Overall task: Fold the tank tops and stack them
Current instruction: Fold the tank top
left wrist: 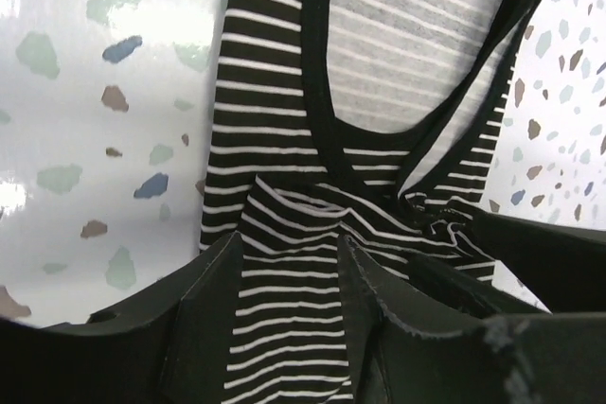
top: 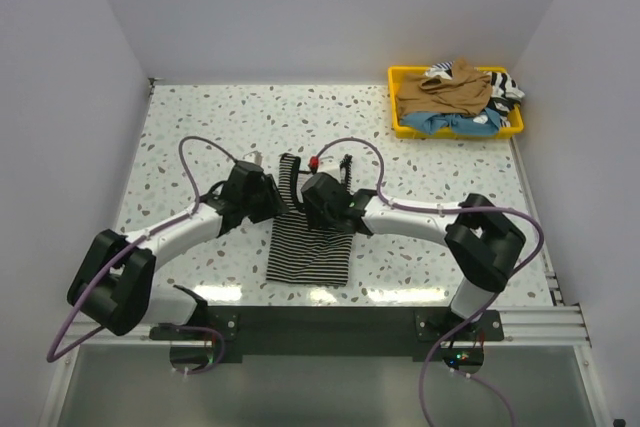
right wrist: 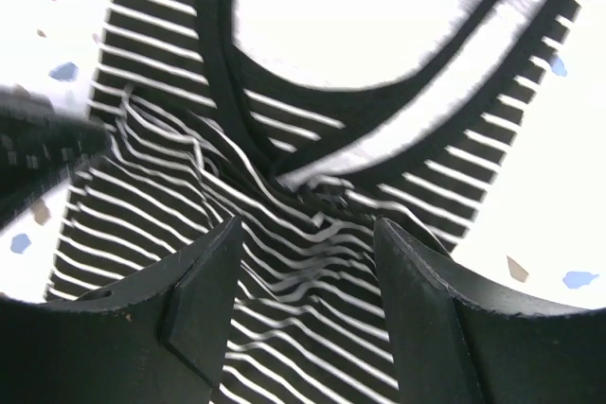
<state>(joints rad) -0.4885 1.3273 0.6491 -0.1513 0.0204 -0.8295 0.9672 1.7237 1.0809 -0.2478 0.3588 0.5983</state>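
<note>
Left pincer (left wrist: 289,243), right pincer (right wrist: 308,226), spread, straddling striped tank top (top: 310,252)

On worktop (top: 200,137): striped tank top (top: 310,247), thin black-and-white horizontal stripes, solid black binding at neck and armholes; inner face paler, grey with faint white stripes. Worktop white, speckled with grey, blue, brown and green flecks. Tray (top: 405,72) bright yellow. In tray: tan-brown top (top: 445,95), light blue top (top: 455,125), black-and-white striped top (top: 507,85). Left claw (left wrist: 289,253) and right claw (right wrist: 308,234) matt black. Left arm (top: 175,237) and right arm (top: 420,219) white with black joints. Cables (top: 190,152) purple. Walls (top: 330,7) pale grey-lilac.
</note>
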